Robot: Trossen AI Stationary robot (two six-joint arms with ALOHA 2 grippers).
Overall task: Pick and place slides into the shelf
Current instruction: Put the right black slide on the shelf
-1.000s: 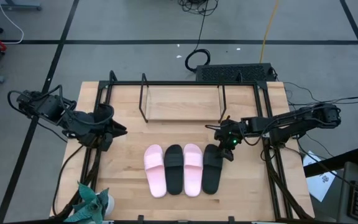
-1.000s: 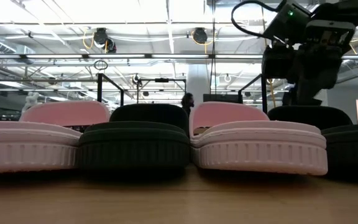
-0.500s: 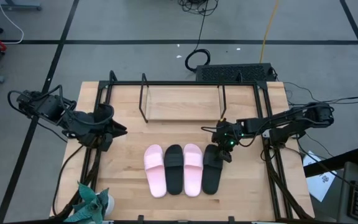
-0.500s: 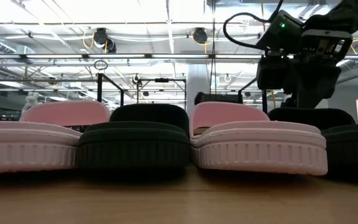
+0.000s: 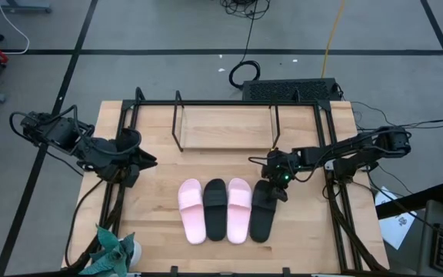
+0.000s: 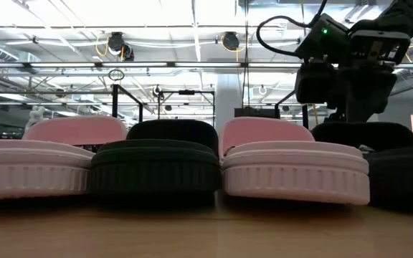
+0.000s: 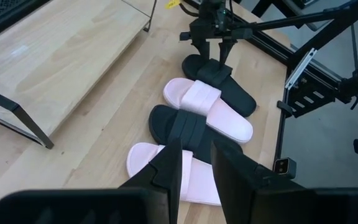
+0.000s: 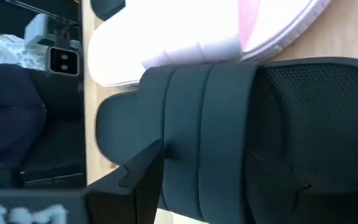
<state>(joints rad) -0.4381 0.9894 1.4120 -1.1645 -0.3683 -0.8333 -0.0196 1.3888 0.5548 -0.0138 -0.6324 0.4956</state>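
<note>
Four slides in a row mid-table, right gripper (image 5: 278, 187) spread wide astride the strap of the rightmost black slide (image 5: 262, 209), not closed on it, left gripper (image 5: 146, 161) waiting left, parted and empty, shelf (image 5: 224, 128) far.

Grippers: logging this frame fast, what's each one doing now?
Left gripper: jaws open, empty.
Right gripper: jaws open astride the outer black slide's strap.
</note>
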